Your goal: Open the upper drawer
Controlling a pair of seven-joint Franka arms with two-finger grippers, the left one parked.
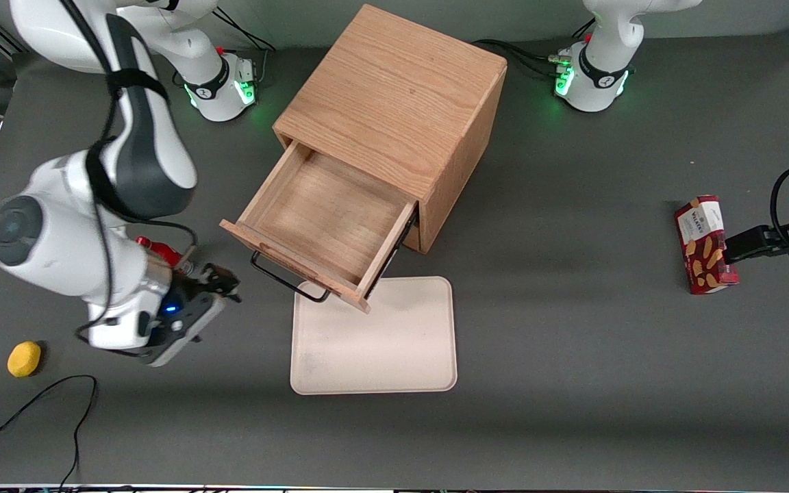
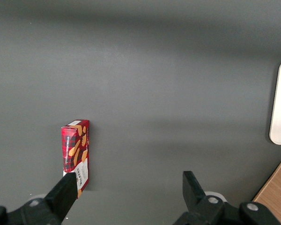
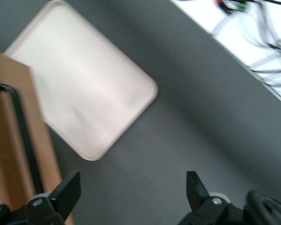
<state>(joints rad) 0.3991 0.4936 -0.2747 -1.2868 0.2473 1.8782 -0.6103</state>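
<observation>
The wooden cabinet (image 1: 394,103) stands at the table's middle. Its upper drawer (image 1: 326,219) is pulled far out, with its empty inside showing. The thin black wire handle (image 1: 288,281) juts from the drawer front, above the edge of a tray. My gripper (image 1: 223,281) hangs beside the handle, toward the working arm's end of the table, a little apart from it. In the right wrist view the gripper (image 3: 131,192) is open with only bare table between its fingers. The handle (image 3: 23,126) and drawer front (image 3: 9,154) run alongside one finger.
A cream tray (image 1: 381,342) (image 3: 84,89) lies in front of the drawer, partly under it. A yellow lump (image 1: 24,359) and a black cable (image 1: 38,404) lie toward the working arm's end. A red biscuit box (image 1: 704,244) (image 2: 76,152) lies toward the parked arm's end.
</observation>
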